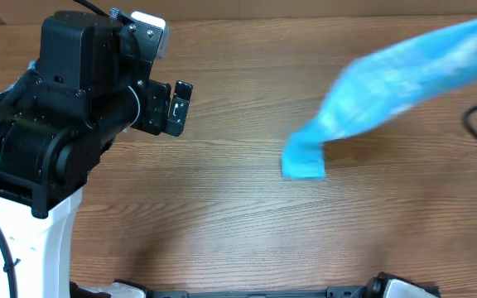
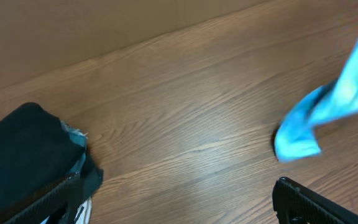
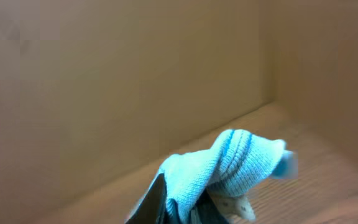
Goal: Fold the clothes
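T-shirt (image 1: 404, 74) held up over the desk by the right arm

The right end effector (image 3: 191, 206) is pinching a bunched fold of the sky-blue T-shirt, and the ribbed cloth spills over its fingers. In the overhead view that arm is out of frame. The shirt shows as a blurred band slanting from the top right corner down to mid-desk, where its lowest corner is at or just above the wooden desk (image 1: 222, 223); contact cannot be told. The left end effector (image 1: 175, 104) is spread wide with nothing between its fingers, well apart from the shirt. A black garment (image 2: 27, 149) lies heaped by its left finger.
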